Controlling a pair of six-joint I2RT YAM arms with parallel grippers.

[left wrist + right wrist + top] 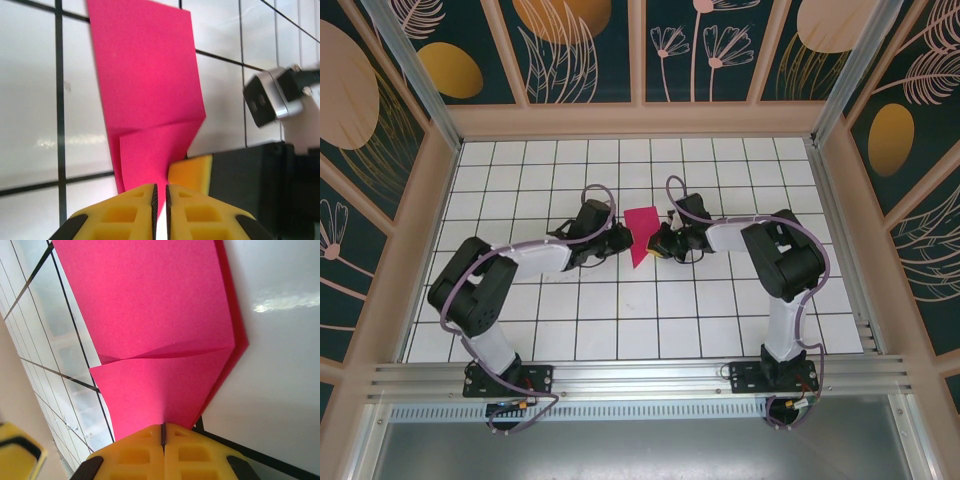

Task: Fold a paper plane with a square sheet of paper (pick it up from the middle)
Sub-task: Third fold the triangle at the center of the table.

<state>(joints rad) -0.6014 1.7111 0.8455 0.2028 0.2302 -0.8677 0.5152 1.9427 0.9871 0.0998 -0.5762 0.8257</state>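
Observation:
The magenta-pink sheet of paper [642,230] lies on the white tiles mid-table, folded into a tapering shape with its point toward me. In the left wrist view the paper [150,75] shows a layered flap, and its narrow end runs into my left gripper [161,192]. Those jaws stand a thin slit apart, with white floor showing through. My right gripper [162,427] is shut on the paper [150,315] at its narrow end. From above, the left gripper [624,240] and the right gripper [659,243] flank the paper's point closely.
A yellow finger [192,172] of the right gripper and its wrist camera [270,97] sit just right of the left jaws. Wooden frame walls [640,120] enclose the tiled floor [620,320]. An aluminium rail [640,375] runs along the near edge.

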